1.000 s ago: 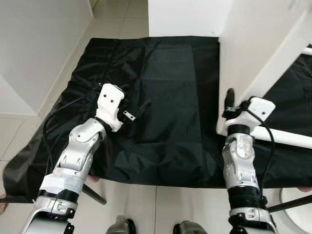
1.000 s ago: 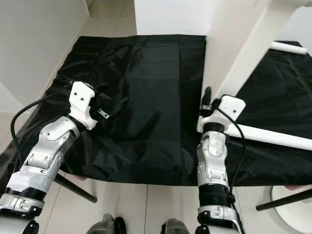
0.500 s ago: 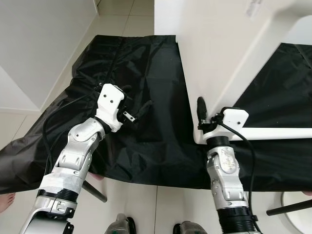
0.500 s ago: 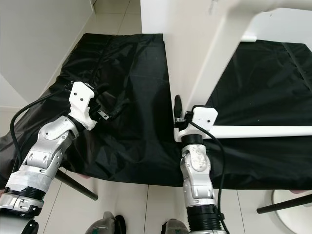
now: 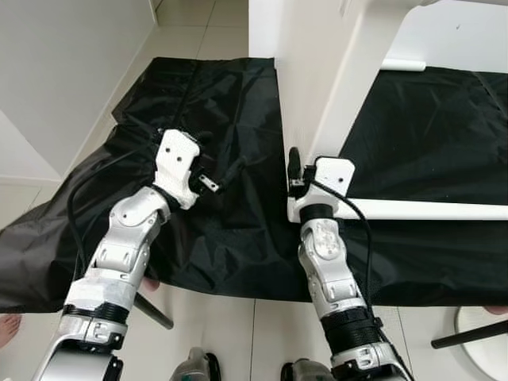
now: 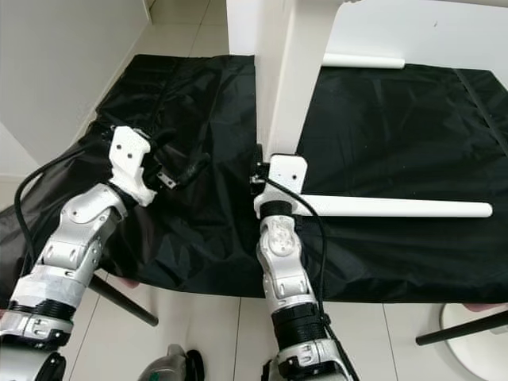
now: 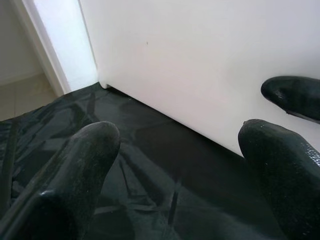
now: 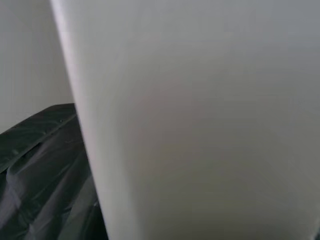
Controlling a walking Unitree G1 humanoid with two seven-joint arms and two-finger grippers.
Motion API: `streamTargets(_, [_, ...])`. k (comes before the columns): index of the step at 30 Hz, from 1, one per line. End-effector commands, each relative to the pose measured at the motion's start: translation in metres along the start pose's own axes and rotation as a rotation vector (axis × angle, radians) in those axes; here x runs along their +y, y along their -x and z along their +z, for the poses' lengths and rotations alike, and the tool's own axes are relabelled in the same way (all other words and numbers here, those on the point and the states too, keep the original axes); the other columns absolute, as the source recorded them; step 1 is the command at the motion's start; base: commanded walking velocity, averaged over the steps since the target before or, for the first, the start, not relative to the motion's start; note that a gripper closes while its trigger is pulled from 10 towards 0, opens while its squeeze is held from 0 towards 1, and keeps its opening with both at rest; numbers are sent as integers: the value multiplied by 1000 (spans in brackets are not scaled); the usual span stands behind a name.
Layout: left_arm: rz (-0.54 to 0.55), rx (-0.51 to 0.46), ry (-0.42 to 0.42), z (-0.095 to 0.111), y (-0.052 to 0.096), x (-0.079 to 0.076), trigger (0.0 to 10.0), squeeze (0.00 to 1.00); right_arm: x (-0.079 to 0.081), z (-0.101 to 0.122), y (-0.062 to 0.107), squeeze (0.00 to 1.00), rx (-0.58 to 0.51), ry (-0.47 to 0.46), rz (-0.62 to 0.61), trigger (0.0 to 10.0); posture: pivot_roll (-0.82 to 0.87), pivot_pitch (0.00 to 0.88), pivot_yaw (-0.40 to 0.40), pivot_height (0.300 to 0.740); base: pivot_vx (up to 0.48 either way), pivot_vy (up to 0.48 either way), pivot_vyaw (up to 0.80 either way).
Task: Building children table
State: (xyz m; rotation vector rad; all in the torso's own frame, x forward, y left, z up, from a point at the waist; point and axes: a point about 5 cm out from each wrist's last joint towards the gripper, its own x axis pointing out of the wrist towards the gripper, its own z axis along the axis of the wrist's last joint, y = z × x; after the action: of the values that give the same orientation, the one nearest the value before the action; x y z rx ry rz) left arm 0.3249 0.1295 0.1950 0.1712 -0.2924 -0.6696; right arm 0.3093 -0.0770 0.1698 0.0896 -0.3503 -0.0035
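Note:
A white children's table stands on its side on a black cloth (image 5: pixel 238 103), its top upright on edge near the cloth's middle. One white leg (image 6: pixel 397 208) lies flat along the cloth to the right, and another leg (image 6: pixel 361 60) lies at the back. My right gripper (image 5: pixel 298 165) is shut on the lower end of the upright part, with one black finger (image 5: pixel 294 157) on its left face. In the right wrist view the white surface (image 8: pixel 200 120) is very close. My left gripper (image 5: pixel 222 155) hovers open over the cloth to the left, its fingers (image 7: pixel 75 170) pointing at the white part (image 7: pixel 200 65).
The cloth lies on a table that stands on a tiled floor, with a white wall (image 5: pixel 63 71) close on the left. Black rods (image 5: pixel 155 311) stick out from under the cloth's near edge on both sides. A white round object (image 5: pixel 484 341) sits at the bottom right. A person's toes (image 5: pixel 6 327) show at the bottom left.
My right gripper has moved left across the cloth and the white table has come with it, swinging toward the middle. The left arm has barely moved.

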Motion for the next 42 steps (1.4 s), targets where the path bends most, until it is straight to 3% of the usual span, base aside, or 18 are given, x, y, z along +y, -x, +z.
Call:
streamTargets(1, [14, 17, -3, -4, 3, 3, 10000, 0, 49, 26, -2, 122, -82, -100, 135, 10000, 108, 71, 31, 740, 0, 0, 0])
streamTargets(2, [14, 17, -3, -4, 3, 3, 10000, 0, 49, 26, -2, 122, -82, -100, 135, 10000, 108, 71, 31, 740, 0, 0, 0])
streamTargets(3, [18, 14, -2, -4, 3, 3, 10000, 0, 52, 27, 1, 1000, -95, -112, 162, 10000, 108, 67, 27, 740, 0, 0, 0])
streamTargets(7, [19, 10, 1, -4, 3, 2, 10000, 0, 54, 27, 5, 1000, -121, -98, 191, 10000, 110, 65, 17, 740, 0, 0, 0])
streamTargets(8, [22, 9, 2, -4, 3, 2, 10000, 0, 52, 27, 7, 400, -138, -84, 195, 10000, 109, 65, 15, 740, 0, 0, 0])
streamTargets(10, [23, 9, 3, -4, 3, 3, 10000, 0, 51, 27, 8, 400, -148, -72, 192, 10000, 109, 65, 15, 740, 0, 0, 0])
streamTargets(11, [24, 8, 2, -3, 3, 3, 10000, 0, 49, 26, 10, 0, -150, -62, 182, 10000, 112, 64, 11, 740, 0, 0, 0])
streamTargets(14, [24, 6, 0, -3, 3, 3, 10000, 0, 46, 25, 13, 0, -145, -59, 175, 10000, 112, 65, 8, 740, 0, 0, 0])
streamTargets(24, [24, 10, -3, -3, 8, 5, 10000, 0, 25, 16, 47, 0, -136, 2, 178, 10000, 103, 83, 12, 740, 0, 0, 0])
streamTargets(33, [2, 19, -12, -3, 7, 7, 10000, 0, 12, 18, 60, 0, -240, 110, 169, 10000, 102, 103, 43, 740, 0, 0, 0])
streamTargets(42, [1, 24, -20, -1, 9, 10, 10000, 0, 12, 22, 68, 0, -259, 133, 170, 10000, 114, 110, 55, 740, 0, 0, 0])
